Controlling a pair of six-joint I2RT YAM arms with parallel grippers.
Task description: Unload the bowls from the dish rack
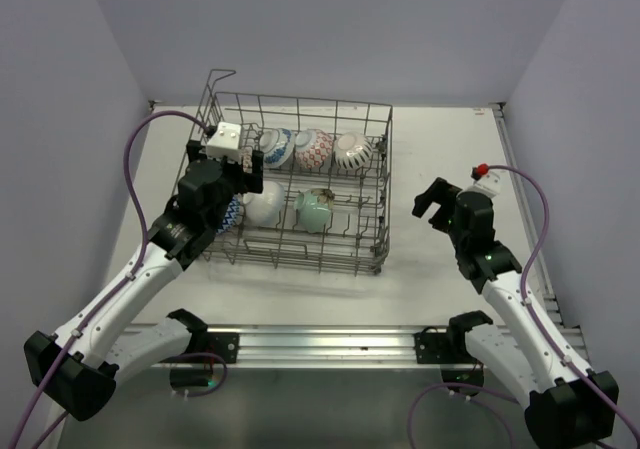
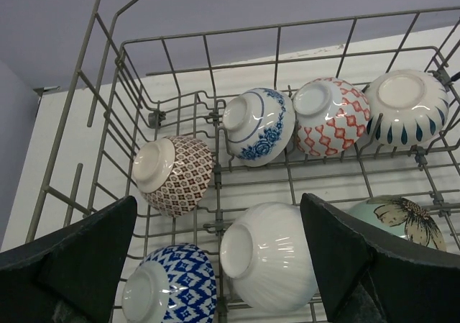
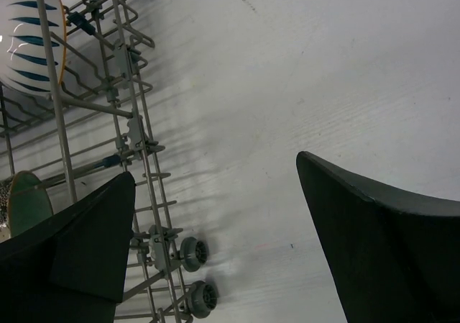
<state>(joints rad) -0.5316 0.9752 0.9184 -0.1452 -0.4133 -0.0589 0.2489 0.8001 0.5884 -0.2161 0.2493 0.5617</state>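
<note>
The grey wire dish rack (image 1: 300, 254) stands mid-table and holds several bowls tipped on their sides. The left wrist view shows a brown-patterned bowl (image 2: 172, 175), a blue floral one (image 2: 257, 125), a red-patterned one (image 2: 330, 116) and a blue-teardrop one (image 2: 406, 107) in the back row. A ribbed white bowl (image 2: 269, 258), a blue-and-white bowl (image 2: 169, 287) and a pale green flowered bowl (image 2: 399, 219) sit in front. My left gripper (image 2: 218, 208) hovers open above the white bowl (image 1: 265, 205), touching nothing. My right gripper (image 1: 428, 202) hangs open over bare table just right of the rack (image 3: 93, 107).
The rack has a raised wire handle (image 1: 222, 73) at its back left corner and small wheels (image 3: 192, 253) along its right side. Walls close in the table at back, left and right. A metal rail (image 1: 320, 344) runs along the near edge between the arm bases.
</note>
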